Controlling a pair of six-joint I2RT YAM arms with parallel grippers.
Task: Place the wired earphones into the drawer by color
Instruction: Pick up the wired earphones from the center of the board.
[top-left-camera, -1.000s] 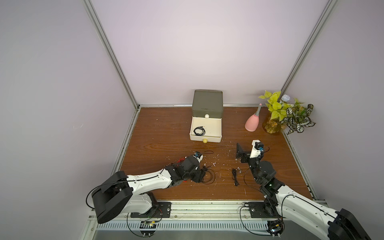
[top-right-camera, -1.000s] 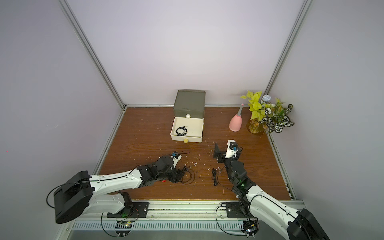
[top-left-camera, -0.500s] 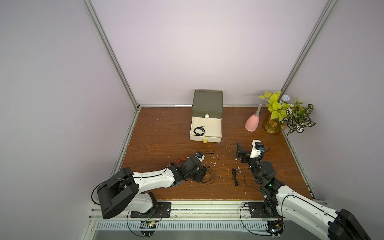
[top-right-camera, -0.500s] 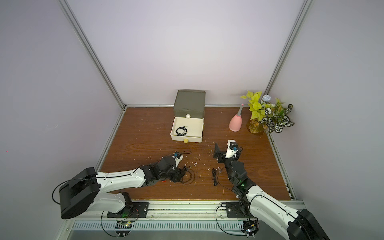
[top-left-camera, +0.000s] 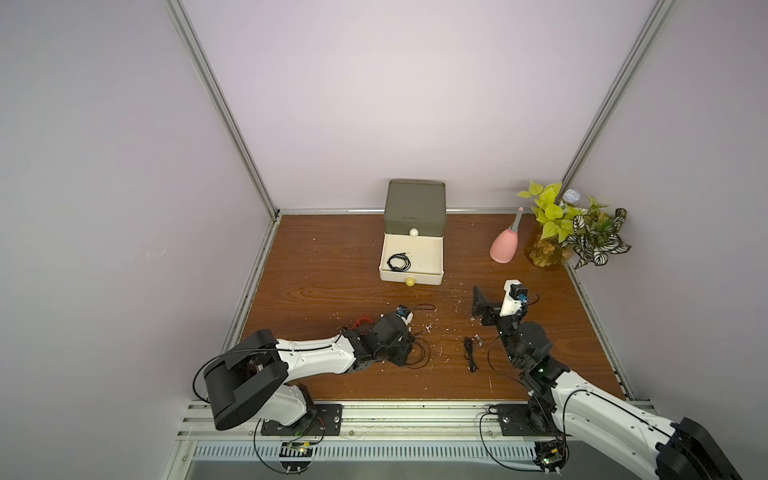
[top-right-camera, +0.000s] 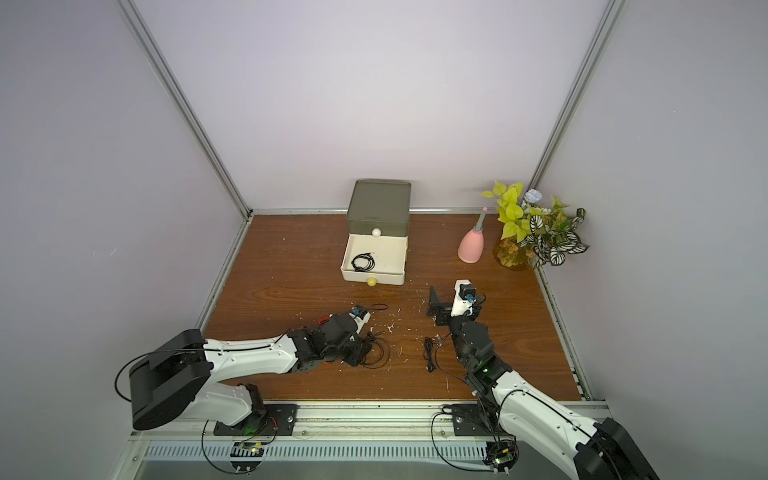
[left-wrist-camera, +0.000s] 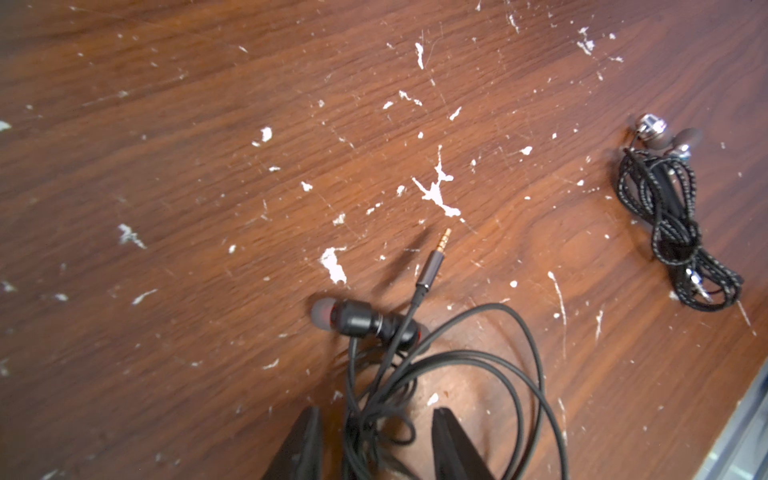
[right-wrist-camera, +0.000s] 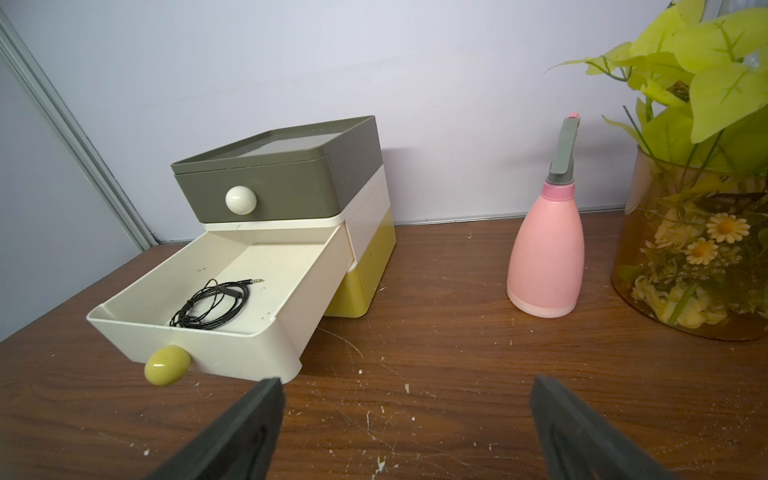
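A loose coil of black wired earphones (left-wrist-camera: 357, 321) lies on the brown table, and my left gripper (left-wrist-camera: 374, 415) stands open with its jaws on either side of the cable, a gap showing at each pad. In both top views the left gripper (top-left-camera: 407, 354) (top-right-camera: 365, 353) is low over this coil. A second black bundle, braided, (left-wrist-camera: 673, 216) (top-left-camera: 470, 353) lies apart to the right. Red earphones (top-left-camera: 362, 322) show beside the left wrist. The drawer box (top-left-camera: 414, 205) has its cream drawer (right-wrist-camera: 216, 353) pulled out, with black earphones (right-wrist-camera: 212, 307) inside. My right gripper (right-wrist-camera: 407, 382) (top-left-camera: 494, 301) is open and empty, facing the drawer.
A pink spray bottle (top-left-camera: 505, 249) (right-wrist-camera: 544, 257) and a plant in an amber vase (top-left-camera: 569, 232) stand at the back right. White flecks litter the table. Walls close in the left, back and right sides.
The left gripper's jaws have narrowed around the black earphones' cable, and the left arm has settled slightly lower and forward. The right arm has not moved.
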